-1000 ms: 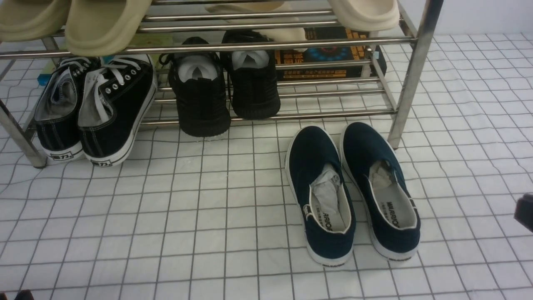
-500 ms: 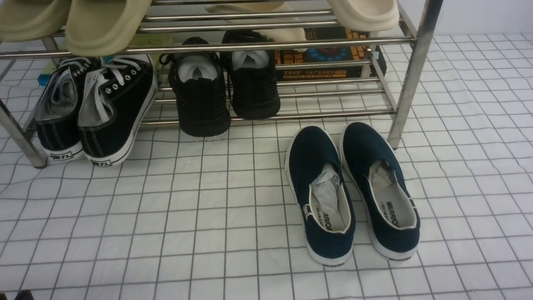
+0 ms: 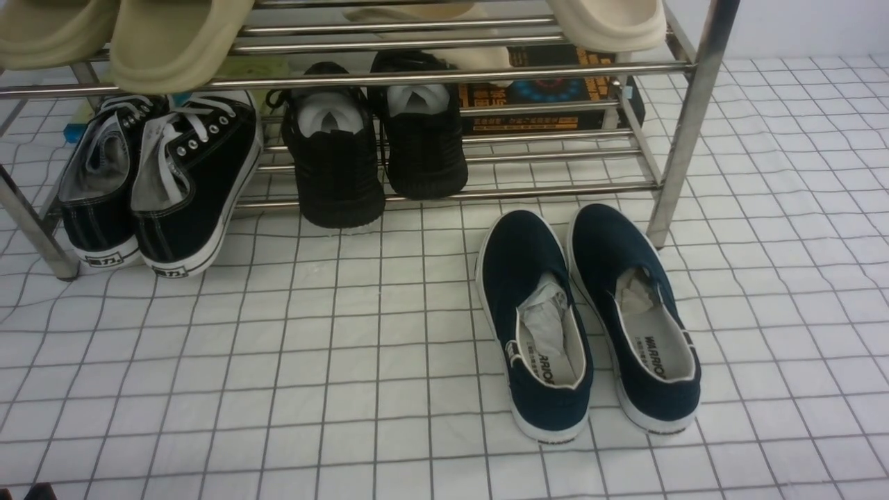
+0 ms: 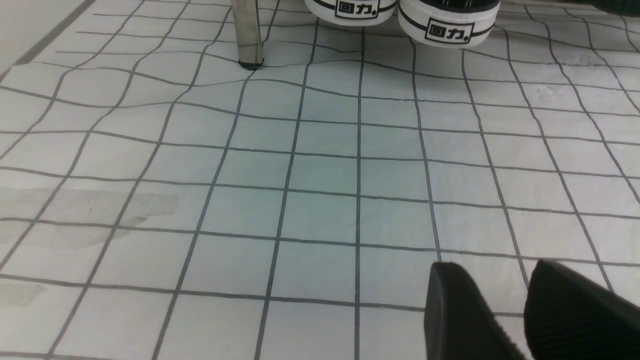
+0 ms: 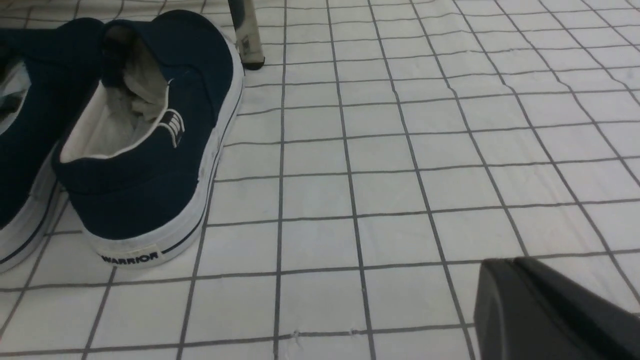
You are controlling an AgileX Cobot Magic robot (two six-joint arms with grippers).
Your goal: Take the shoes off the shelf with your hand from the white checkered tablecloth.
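The pair of navy-blue slip-on shoes (image 3: 590, 312) stands side by side on the white checkered tablecloth (image 3: 333, 361), just in front of the chrome shelf (image 3: 451, 69), next to its right front leg (image 3: 684, 125). Their heels face me and crumpled paper shows inside. One navy shoe (image 5: 150, 135) and the edge of the other show in the right wrist view. My right gripper (image 5: 505, 265) is shut and empty, low over the cloth to the right of the shoes. My left gripper (image 4: 494, 267) is open and empty over bare cloth.
On the shelf's lower tier stand black lace-up sneakers with white laces (image 3: 160, 180), whose heels show in the left wrist view (image 4: 400, 15), and all-black shoes (image 3: 375, 139), with a dark box (image 3: 549, 90) behind. Beige slippers (image 3: 173, 42) lie on the upper tier.
The right gripper, seen at the front view's right edge a second ago, has drawn back out of that view. The shoes have not moved.
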